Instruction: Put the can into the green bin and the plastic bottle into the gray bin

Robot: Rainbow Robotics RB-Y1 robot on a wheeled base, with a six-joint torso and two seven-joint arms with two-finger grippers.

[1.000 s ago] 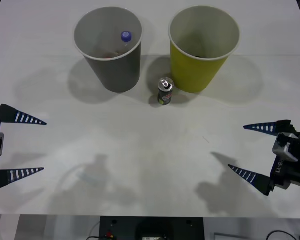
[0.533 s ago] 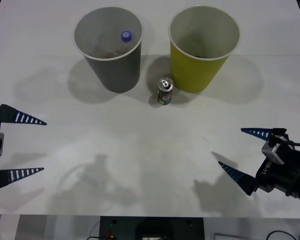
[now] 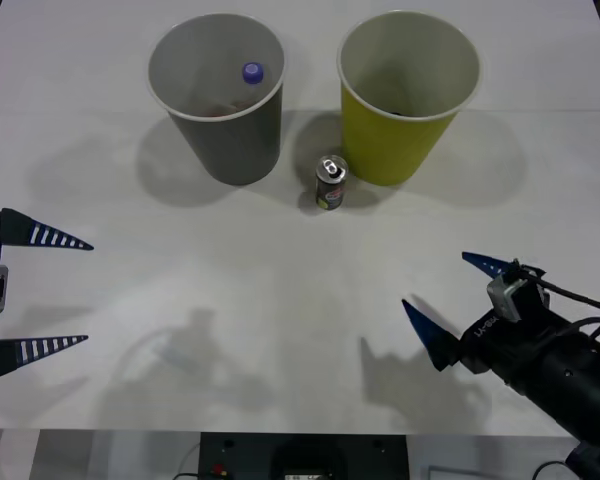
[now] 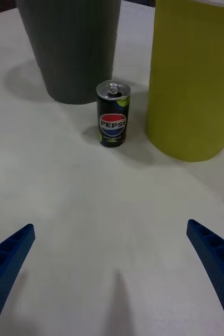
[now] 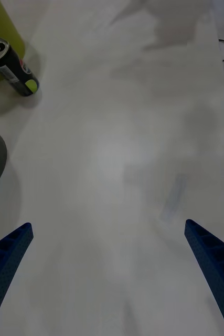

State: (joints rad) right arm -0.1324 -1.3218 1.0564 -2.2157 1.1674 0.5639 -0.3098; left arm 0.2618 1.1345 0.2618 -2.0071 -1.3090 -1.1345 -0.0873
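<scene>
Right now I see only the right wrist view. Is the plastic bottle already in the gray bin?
Observer: Yes, the clear plastic bottle with blue cap is inside the dark gray tapered bin.
Operator: Is the green one empty?
Observer: The yellow-green tapered bin has something dark at its bottom.
Operator: Where are the grippers?
Observer: The left gripper is open at the table's near left edge; the right gripper, open, hangs at the near right.

Place: you're looking at a lab-style test bench.
Evidence: bare white table [image 3: 280, 300], cables [image 3: 570, 470] by its near edge.
</scene>
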